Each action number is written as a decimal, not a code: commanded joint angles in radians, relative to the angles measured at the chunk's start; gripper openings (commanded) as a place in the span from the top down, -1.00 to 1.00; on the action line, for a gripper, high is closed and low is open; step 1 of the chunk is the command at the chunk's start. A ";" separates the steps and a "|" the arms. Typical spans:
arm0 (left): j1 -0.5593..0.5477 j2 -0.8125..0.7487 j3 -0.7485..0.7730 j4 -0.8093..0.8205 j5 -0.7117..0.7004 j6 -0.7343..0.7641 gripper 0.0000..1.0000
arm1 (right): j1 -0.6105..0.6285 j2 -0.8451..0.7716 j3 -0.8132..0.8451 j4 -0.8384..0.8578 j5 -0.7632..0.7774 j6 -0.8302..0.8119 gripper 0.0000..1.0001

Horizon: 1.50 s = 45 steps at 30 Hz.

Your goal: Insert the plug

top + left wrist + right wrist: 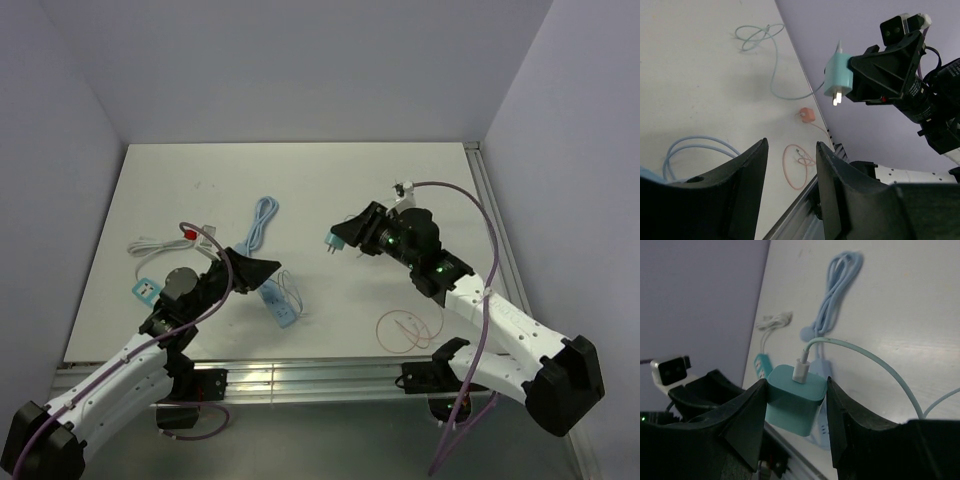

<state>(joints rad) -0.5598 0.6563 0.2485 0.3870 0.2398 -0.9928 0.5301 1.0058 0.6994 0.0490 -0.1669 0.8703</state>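
My right gripper is shut on a teal plug, a square charger block with a white cable connector on top and a teal cable trailing away. It holds the plug in the air above the table's middle. The plug also shows in the left wrist view, prongs pointing down-left, and in the top view. A light blue power strip lies on the table near my left gripper, which is open and empty high above it. The strip also shows in the right wrist view, below the plug.
A coiled light blue cable lies behind the strip. A teal strip with a white cord sits at the left. A pink cable loop lies near the front edge rail.
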 commanded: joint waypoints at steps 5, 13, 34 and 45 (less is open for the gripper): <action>-0.018 0.006 0.015 0.089 0.033 0.016 0.02 | 0.154 0.046 0.055 0.069 0.032 0.099 0.85; -0.055 -0.001 0.038 0.058 -0.007 0.046 -0.22 | 0.261 0.151 0.129 0.080 0.073 0.114 0.85; -0.098 0.032 0.043 0.061 -0.060 0.051 -0.22 | 0.386 0.286 0.221 0.101 0.084 0.136 0.84; -0.097 0.010 0.043 -0.016 -0.097 0.063 0.99 | 0.395 0.272 0.233 0.076 0.041 0.041 0.03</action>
<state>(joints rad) -0.6575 0.6903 0.2592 0.4023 0.1833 -0.9440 0.9119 1.3148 0.8696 0.0834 -0.0830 0.9741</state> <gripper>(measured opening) 0.300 0.529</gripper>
